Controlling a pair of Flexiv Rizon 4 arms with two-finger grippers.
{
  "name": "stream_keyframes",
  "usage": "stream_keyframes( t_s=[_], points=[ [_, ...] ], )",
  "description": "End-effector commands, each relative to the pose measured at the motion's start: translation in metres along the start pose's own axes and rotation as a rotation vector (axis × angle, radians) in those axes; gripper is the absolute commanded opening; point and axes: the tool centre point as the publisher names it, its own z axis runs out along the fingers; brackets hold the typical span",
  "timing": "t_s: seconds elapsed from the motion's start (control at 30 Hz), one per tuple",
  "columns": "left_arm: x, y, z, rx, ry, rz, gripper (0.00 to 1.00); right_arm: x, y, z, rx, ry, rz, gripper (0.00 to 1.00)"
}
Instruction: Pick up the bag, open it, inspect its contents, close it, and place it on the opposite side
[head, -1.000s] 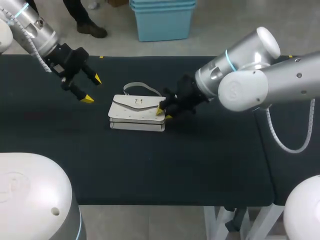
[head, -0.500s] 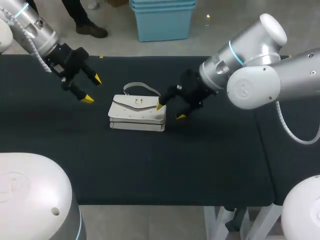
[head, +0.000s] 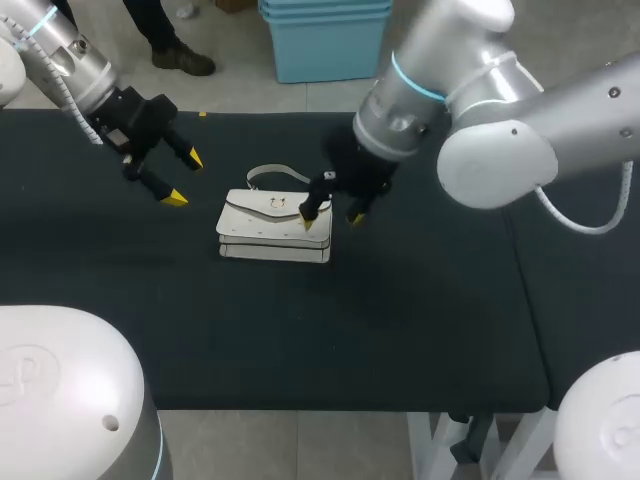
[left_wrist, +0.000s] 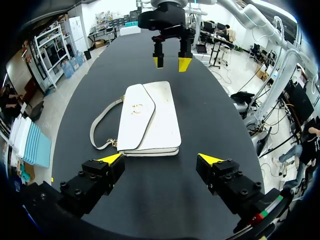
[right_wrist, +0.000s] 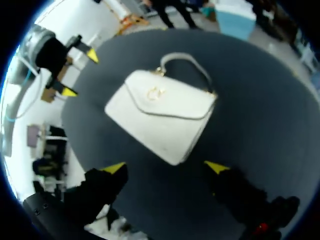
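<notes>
the right arm (head: 480, 110) has swung up and over from the right end of the bag (head: 275, 225), so the right gripper (head: 331, 219) now hangs above that end with its fingers spread apart, holding nothing; a second ago its tips sat nearly together at the bag's corner. the white bag has not moved: it lies flat, flap shut, strap on its far side, so the pick-up seems yet to come. left of the bag the left gripper (head: 182, 178) hovers as before, fingers apart. under the bag lies the black bench (head: 400, 320).

no legible text or numbers on the white bag (head: 265, 232), none on the black table (head: 400, 320)
</notes>
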Motion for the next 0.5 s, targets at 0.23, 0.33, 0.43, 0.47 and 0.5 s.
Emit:
stream_keyframes(
  t_s=[0.23, 0.33, 0.43, 0.47, 0.5],
  points=[
    [-0.0004, 0.0007, 0.0004, 0.002, -0.001, 0.001, 1.0, 0.007, 0.0032, -0.0038, 0.058, -0.33, -0.23, 1.0],
    [-0.0004, 0.0007, 0.0004, 0.002, -0.001, 0.001, 1.0, 0.0085, -0.0024, -0.0068, 0.045, -0.415, -0.265, 1.0],
    [-0.0004, 0.0007, 0.0004, 0.002, -0.001, 0.001, 1.0, 0.0085, -0.0024, -0.0068, 0.045, -0.415, -0.265, 1.0],
    [-0.0004, 0.0007, 0.0004, 0.002, -0.001, 0.001, 1.0, 0.0085, -0.0024, -0.0068, 0.045, -0.415, -0.265, 1.0],
    [-0.0004, 0.0007, 0.0004, 0.002, -0.001, 0.001, 1.0, 0.0085, -0.0024, -0.0068, 0.045, -0.415, -0.265, 1.0]
  ],
)
